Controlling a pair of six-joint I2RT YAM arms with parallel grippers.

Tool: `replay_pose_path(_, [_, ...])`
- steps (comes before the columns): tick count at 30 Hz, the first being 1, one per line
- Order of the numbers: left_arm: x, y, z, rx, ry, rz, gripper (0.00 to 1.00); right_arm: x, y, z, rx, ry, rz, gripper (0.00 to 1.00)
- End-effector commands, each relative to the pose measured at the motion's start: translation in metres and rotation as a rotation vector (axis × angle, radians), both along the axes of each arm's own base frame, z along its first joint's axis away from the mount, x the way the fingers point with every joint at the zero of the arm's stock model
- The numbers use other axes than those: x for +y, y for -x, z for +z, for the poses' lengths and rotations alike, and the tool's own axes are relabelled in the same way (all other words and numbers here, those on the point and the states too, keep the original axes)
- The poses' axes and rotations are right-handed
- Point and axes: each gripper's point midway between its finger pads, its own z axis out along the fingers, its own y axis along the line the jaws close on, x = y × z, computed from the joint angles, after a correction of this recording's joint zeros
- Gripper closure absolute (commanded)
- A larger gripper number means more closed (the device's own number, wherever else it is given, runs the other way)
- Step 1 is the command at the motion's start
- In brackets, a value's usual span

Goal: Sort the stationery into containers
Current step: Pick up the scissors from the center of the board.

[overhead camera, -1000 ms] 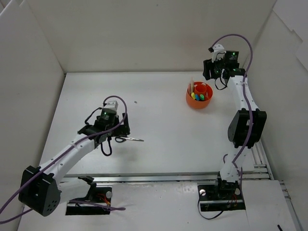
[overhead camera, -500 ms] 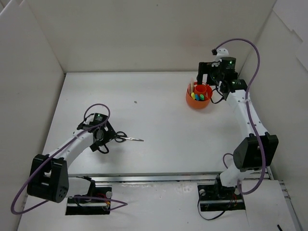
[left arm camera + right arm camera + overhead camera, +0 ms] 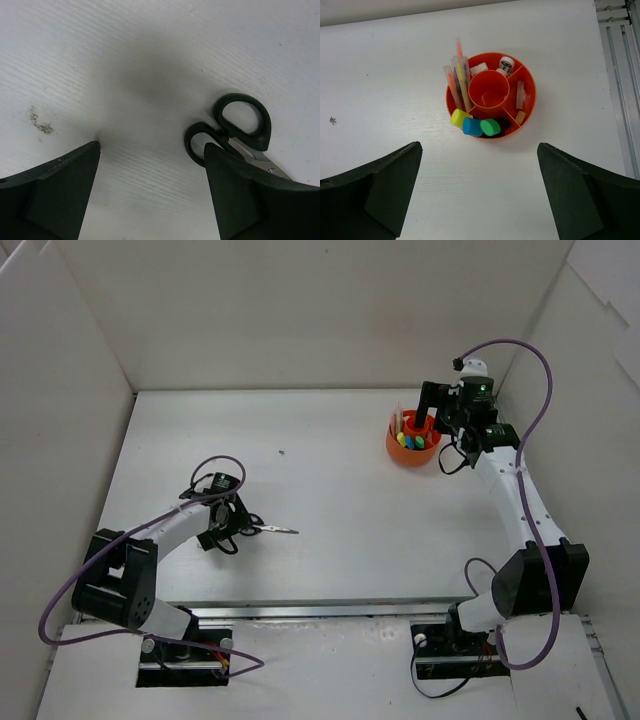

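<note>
Bright, even, diffuse white light, table (image 3: pixel 340 480) pale and slightly washed out, short soft shadows in the top view, broad blurry dark shadow in the left wrist view, scissors (image 3: pixel 227 132) crisp.

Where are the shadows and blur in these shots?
Left wrist view: a soft dark shadow on the table between the fingers; scissors sharp, fingers slightly soft. Right wrist view: even light, orange cup crisp. Top view: evenly lit, no glare.

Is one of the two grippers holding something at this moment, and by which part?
Nothing is held. The left gripper is open, one finger next to the handles of the scissors. The right gripper is open above the orange cup.
</note>
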Motion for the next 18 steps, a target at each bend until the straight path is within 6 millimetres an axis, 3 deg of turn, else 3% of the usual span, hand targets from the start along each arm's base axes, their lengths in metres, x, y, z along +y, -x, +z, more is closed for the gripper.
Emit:
replay_pose_path(1, [-0.007, -0.023, 0.014, -0.065, 0.005, -0.002, 0.21, -0.003, -0.003, 0.031, -0.108, -0.012, -0.034, 0.02])
replay_pose_path(5, [-0.003, -0.022, 0.012, -0.046, -0.052, 0.01, 0.45, -0.004, -0.001, 0.034, -0.115, -0.01, -0.037, 0.02])
replay_pose_path(9, [-0.013, -0.025, 0.011, -0.045, -0.069, -0.032, 0.65, -0.002, 0.006, 0.036, -0.123, -0.019, -0.023, 0.02])
replay_pose_path(10, [-0.014, -0.027, 0.011, -0.05, -0.069, -0.045, 0.75, 0.0, 0.01, 0.042, -0.138, -0.02, -0.008, 0.02])
replay_pose_path(12, [-0.021, -0.035, 0.013, -0.061, -0.057, -0.088, 0.85, 0.005, 0.018, 0.042, -0.146, -0.032, 0.018, 0.02])
replay_pose_path(13, [-0.023, -0.039, 0.014, -0.072, -0.054, -0.101, 0.96, 0.005, 0.022, 0.042, -0.149, -0.036, 0.024, 0.02])
replay_pose_path(18, [-0.035, -0.062, 0.031, -0.158, -0.051, -0.184, 1.0, 0.017, 0.049, 0.041, -0.189, -0.078, 0.089, 0.02])
